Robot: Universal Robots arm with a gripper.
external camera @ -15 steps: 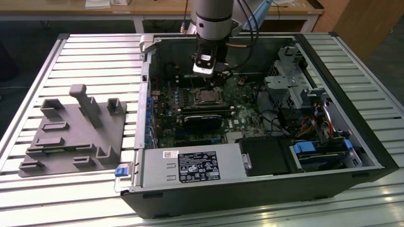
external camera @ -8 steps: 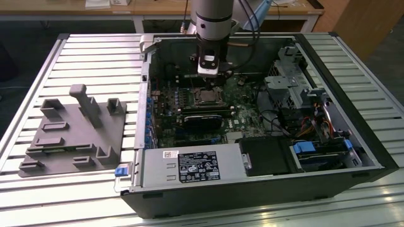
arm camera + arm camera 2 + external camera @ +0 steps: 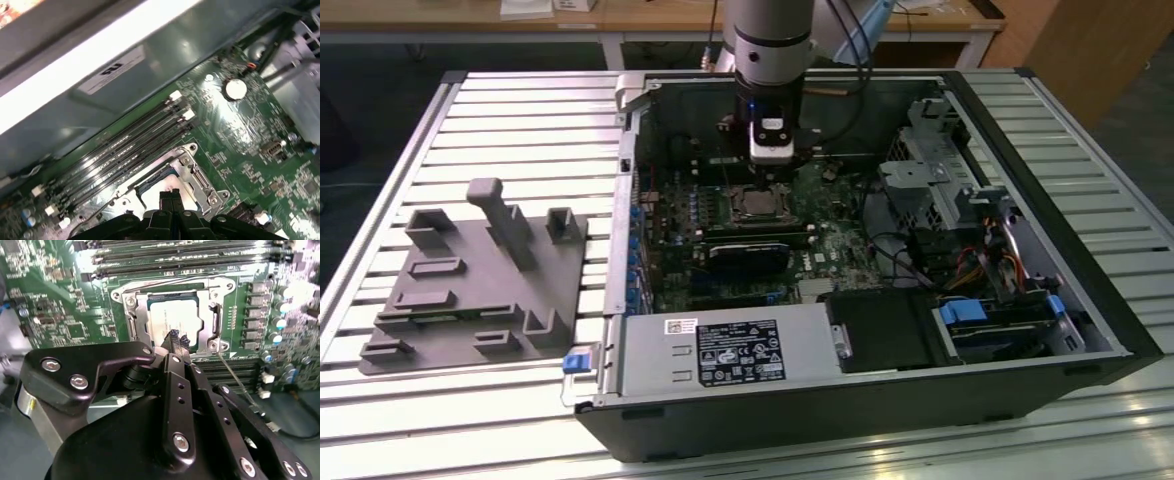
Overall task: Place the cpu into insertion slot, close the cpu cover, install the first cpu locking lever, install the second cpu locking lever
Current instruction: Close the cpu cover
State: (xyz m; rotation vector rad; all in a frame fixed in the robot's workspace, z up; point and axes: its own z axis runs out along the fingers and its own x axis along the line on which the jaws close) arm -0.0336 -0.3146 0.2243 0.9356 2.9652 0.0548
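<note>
Currently the gripper (image 3: 177,340) hangs inside the open computer case (image 3: 881,410) on the slatted counter (image 3: 520,120), directly above the processor socket. Its fingers (image 3: 171,337) are clenched together with nothing between them, tips just above the cpu (image 3: 170,315). The cpu lies flat in the insertion slot (image 3: 167,294) on the green motherboard (image 3: 60,315). The cpu cover (image 3: 140,320) lies down around it, its cut-out showing the chip's pale top. One thin wire lever (image 3: 235,377) slants away from the socket corner; whether it is latched cannot be told. A grey fixture (image 3: 467,280) sits on the counter beside the case, at the exterior view's left.
</note>
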